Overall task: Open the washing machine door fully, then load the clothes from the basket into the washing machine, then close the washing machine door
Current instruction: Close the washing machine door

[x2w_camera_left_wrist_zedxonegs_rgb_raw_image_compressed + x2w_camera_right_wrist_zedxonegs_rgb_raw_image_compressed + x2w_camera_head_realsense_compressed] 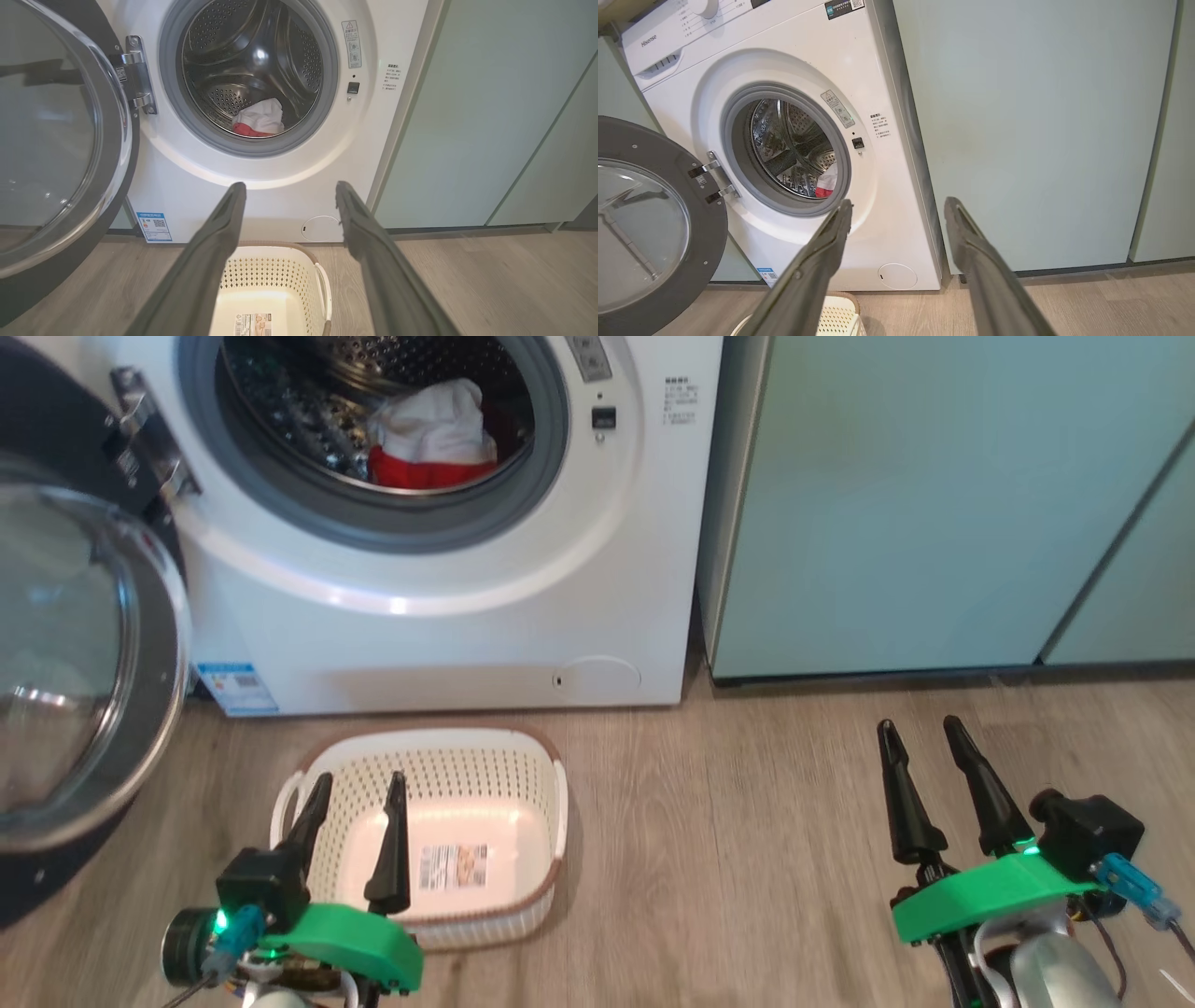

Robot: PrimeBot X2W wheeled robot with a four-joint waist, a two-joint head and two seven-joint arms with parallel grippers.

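Head view: the washing machine stands with its door swung wide to the left. The clothes, red and white, lie in the drum. The basket sits on the floor just in front of the machine, holding nothing but the label on its bottom. The left tool hovers over the basket, fingers apart and gripping nothing. The right tool is well off to the right above bare floor, also open and holding nothing.

Left wrist view: the spread fingers frame the machine's lower front, with the basket below them. The clothes rest low in the drum, behind the grey gasket. The door hangs from its hinge at the left.

Right wrist view: the parted fingers point at the machine's right edge and the pale cabinet. A sliver of the clothes shows inside the drum.

Loading looks finished, so closing the door is the step in hand. That probably calls for the left arm, the nearer one, to reach the door's outer rim and push it round on the hinge until it latches, with no cloth caught on the gasket.
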